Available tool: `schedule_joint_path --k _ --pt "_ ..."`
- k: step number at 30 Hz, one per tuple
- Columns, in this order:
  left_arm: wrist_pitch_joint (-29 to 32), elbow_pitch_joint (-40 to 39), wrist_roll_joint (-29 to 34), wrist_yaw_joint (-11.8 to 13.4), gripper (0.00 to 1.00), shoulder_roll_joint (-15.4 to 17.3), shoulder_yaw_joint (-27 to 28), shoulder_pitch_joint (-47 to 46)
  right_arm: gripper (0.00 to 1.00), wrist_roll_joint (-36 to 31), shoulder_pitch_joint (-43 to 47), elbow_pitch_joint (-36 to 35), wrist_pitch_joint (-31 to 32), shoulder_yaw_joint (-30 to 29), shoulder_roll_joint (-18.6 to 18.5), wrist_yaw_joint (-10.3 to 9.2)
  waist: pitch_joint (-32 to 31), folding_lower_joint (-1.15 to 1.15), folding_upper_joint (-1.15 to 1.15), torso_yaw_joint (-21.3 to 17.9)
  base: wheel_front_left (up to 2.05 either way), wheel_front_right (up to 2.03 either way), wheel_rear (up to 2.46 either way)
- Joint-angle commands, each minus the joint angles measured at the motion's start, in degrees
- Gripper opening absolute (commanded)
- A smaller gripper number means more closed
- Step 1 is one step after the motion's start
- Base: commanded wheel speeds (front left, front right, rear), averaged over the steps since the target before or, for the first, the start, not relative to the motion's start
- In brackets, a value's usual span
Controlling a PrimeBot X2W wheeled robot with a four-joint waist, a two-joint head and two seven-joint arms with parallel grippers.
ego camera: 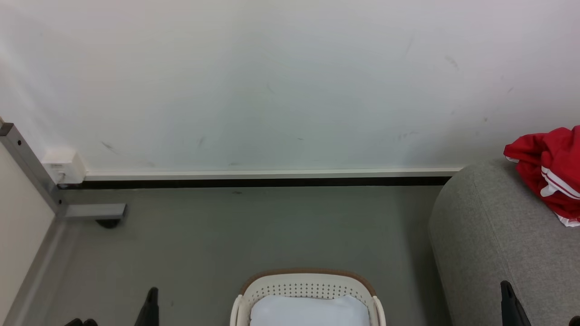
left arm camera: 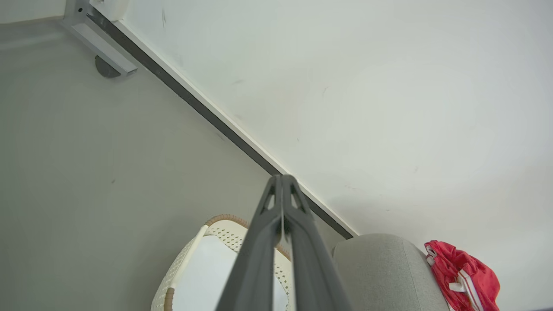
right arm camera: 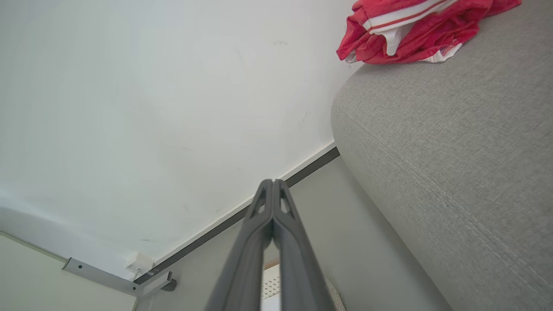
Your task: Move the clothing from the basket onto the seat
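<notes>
The left gripper (left arm camera: 281, 178) and right gripper (right arm camera: 273, 181) both have their fingers pressed together and hold nothing. Between them the basket (ego camera: 308, 277) shows just its pad (ego camera: 308, 311). The clothing (ego camera: 548, 167) lies on the seat (ego camera: 489, 235), near the wall. The task looks done; next, only check the hidden part of the basket.

Perforated plastic basket (ego camera: 308, 290); coarse woven cloth seat (ego camera: 494, 253).

Clothing (ego camera: 550, 170) on seat (ego camera: 494, 244) — basket (ego camera: 308, 287) on floor
Red, white-striped heap lies bunched at right; the white basket, bottom centre, holds a pale pad (ego camera: 310, 312).
</notes>
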Motion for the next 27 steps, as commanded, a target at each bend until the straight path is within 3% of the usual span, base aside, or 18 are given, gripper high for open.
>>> schedule_joint_path --k 1,27 --pt "0.5 -0.8 -2.5 -0.4 0.0 0.0 0.7 -1.5 0.0 2.5 -1.6 -1.1 0.6 -0.5 -0.5 -0.04 0.1 0.0 0.0 0.0 0.0 0.0 0.0" --pt "5.1 -1.6 -18.4 -2.4 0.0 -1.0 3.7 -3.6 0.0 19.9 -3.6 -2.4 5.3 -1.9 -0.6 -0.07 0.9 0.0 0.0 -0.2 0.0 0.0 0.0"
